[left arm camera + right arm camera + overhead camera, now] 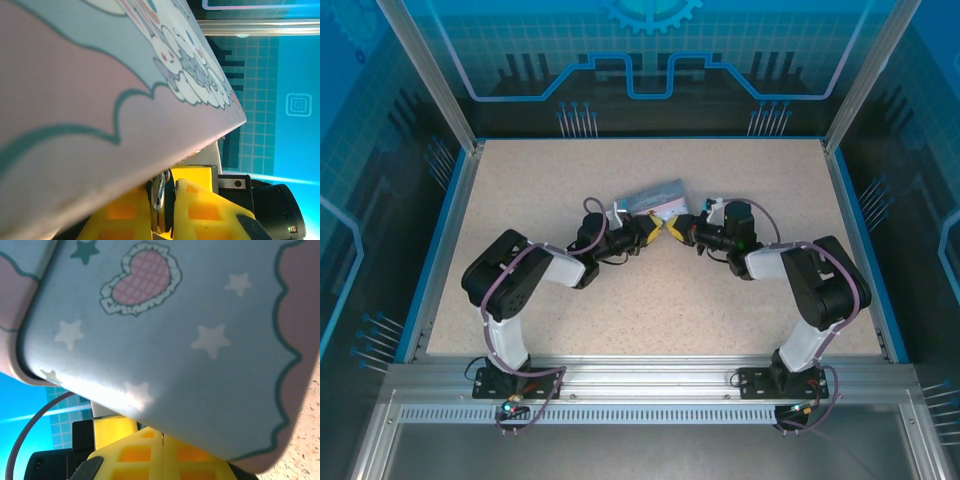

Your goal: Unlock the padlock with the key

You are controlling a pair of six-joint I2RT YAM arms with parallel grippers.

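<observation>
My left gripper (161,206) is clamped on the small silvery padlock (159,192), right beside the tin (100,100) at mid-surface; my right gripper (162,442) meets it tip to tip, fingers pressed together

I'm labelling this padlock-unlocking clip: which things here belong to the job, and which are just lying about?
Job: small silvery metal piece pinched in the left gripper, padlock or key, cannot tell which; right gripper, shut.
Lying about: pale blue cartoon-print tin, close by both grippers; speckled table.
</observation>
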